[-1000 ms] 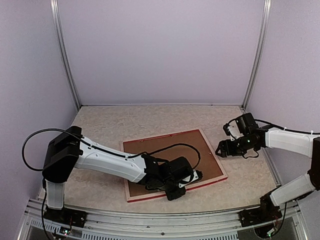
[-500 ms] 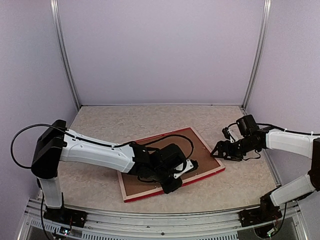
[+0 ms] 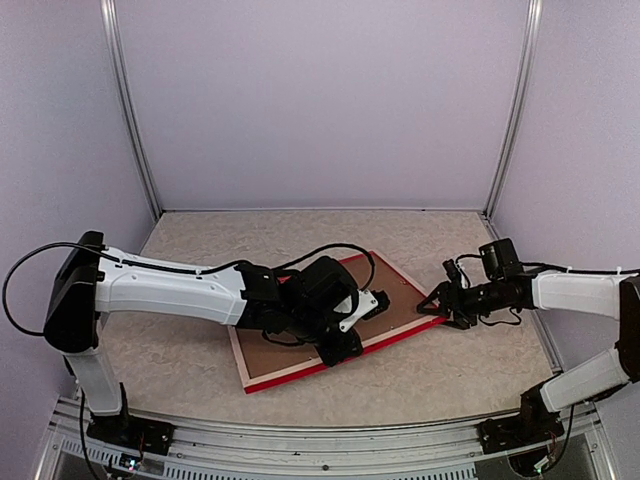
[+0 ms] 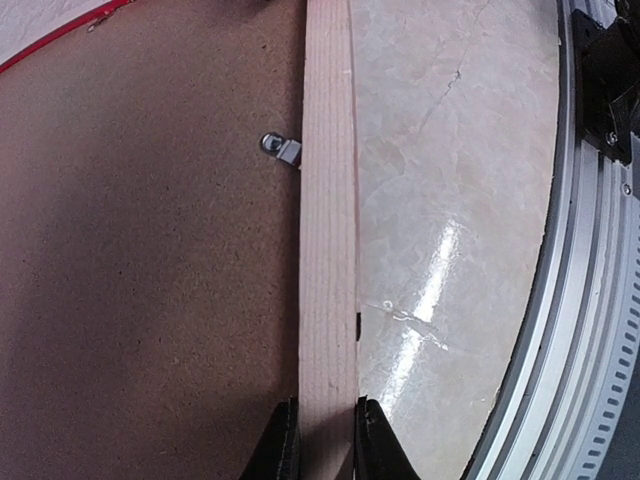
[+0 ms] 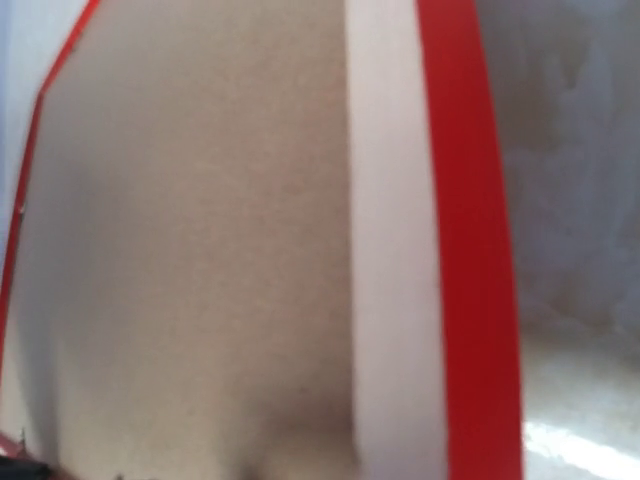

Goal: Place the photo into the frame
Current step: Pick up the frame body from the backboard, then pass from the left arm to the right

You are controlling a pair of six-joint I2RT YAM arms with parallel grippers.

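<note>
Since a second ago the left arm has lifted the frame by its near edge and swung it round, so it now is slanted across the table. The left gripper is pinching the frame's pale wooden rail, one finger on each side. Just inside that rail is the brown backing board, with a small metal turn clip farther ahead. The right gripper has closed in on the frame's right corner, which seems to ride slightly raised. Whether its jaws have bitten on I cannot tell. The photo shows in no view. I'd judge the frame is only being repositioned and its back must still be opened.
</note>
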